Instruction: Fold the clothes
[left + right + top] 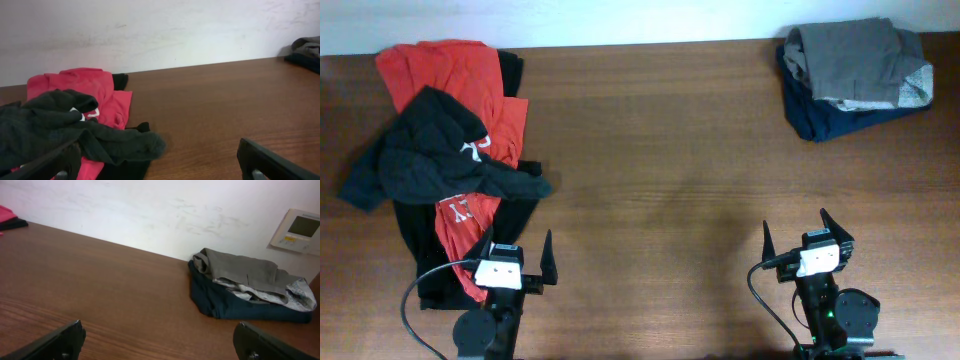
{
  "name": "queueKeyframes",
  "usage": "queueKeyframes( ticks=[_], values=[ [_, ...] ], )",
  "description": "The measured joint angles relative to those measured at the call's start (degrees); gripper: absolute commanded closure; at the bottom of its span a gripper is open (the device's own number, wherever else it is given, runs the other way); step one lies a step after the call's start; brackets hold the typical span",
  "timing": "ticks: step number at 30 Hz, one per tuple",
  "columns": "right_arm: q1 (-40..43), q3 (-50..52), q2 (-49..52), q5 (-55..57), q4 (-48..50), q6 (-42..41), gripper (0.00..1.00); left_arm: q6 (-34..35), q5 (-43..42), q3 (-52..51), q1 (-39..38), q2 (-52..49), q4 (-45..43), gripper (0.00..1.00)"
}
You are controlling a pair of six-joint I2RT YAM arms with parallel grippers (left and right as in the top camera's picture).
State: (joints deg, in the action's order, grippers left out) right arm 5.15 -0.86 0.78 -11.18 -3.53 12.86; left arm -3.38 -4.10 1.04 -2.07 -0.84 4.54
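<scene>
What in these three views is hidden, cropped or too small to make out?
1. Overhead: the print on the red shirt is unreadable, creased into folds.
2. Overhead: the red shirt lies partly under the black shirt, shape hidden.
3. Overhead and right wrist: the grey shorts cover most of the navy garment.
4. Left wrist: the right edge cuts off the shorts.
5. Right wrist: the wall panel text is too small to read.

Even, soft light with faint shadows and a pale sheen on the table [650, 150]; wrist views seem slightly blurred along the bottom edge.
</scene>
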Motion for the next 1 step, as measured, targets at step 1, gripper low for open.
queueKeyframes(
  ticks=[1],
  values=[
    [0.0,0.0,0.0,0.0,0.0,0.0,0.01,0.0,0.0,0.0,0.0,0.0,0.0,0.01]
  ],
)
